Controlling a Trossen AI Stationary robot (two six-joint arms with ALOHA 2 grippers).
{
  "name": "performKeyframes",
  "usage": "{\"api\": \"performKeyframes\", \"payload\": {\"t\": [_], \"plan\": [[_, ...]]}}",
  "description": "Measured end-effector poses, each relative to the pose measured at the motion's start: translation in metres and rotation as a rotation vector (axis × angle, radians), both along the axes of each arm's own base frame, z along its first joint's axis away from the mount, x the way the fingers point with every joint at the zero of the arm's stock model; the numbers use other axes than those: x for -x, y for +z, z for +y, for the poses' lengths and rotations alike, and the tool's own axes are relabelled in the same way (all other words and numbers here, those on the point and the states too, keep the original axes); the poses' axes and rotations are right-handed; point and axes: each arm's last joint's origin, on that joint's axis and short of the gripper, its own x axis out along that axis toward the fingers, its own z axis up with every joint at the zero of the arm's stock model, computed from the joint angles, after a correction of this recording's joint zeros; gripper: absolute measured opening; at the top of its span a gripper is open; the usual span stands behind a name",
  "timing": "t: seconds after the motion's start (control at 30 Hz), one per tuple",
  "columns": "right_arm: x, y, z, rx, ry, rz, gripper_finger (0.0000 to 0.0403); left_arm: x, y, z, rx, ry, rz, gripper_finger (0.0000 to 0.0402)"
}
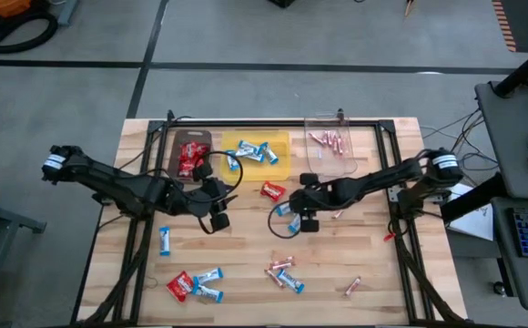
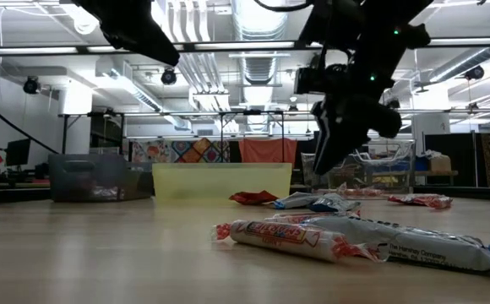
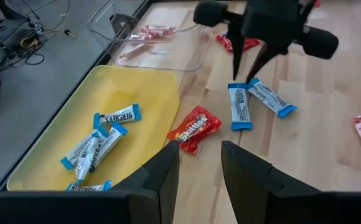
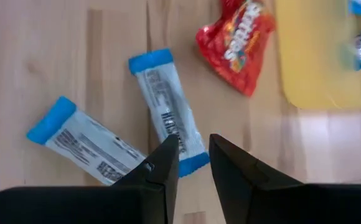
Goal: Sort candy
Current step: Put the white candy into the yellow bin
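On the tabletop [image 1: 246, 264], the yellow bin [image 1: 278, 164] holds blue-and-white bars [image 1: 253, 151]. Just beside it, the right gripper [image 4: 190, 158] hangs, fingers parted over a bar [image 4: 167, 112]; the left gripper [image 3: 199, 162] hovers, parted and empty, near a red packet [image 3: 195, 127].

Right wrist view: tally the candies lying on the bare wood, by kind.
Blue-and-white bars: 2
Red packets: 1
Total: 3
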Motion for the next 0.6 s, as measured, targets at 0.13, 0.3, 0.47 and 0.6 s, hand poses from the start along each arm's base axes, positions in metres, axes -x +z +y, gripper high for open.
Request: {"api": "performKeyframes", "payload": {"t": [0.13, 0.3, 0.47, 0.6], "plan": [[-0.011, -0.004, 0.001, -0.042, 0.014, 0.004, 0.0082, 0.0, 0.0, 0.0, 0.0, 0.001, 0.003, 0.0104], [-0.019, -0.014, 0.002, -0.073, 0.023, 0.039, 0.0126, 0.0, 0.0, 0.0, 0.001, 0.002, 0.002, 0.0104], [-0.022, -0.022, 0.0, -0.03, -0.003, 0.057, 0.0158, 0.0, 0.0, 0.0, 0.001, 0.001, 0.002, 0.0104], [-0.023, -0.026, -0.002, -0.027, -0.012, 0.068, 0.016, 0.0, -0.001, 0.0, 0.0, 0.002, 0.004, 0.0104]]}}
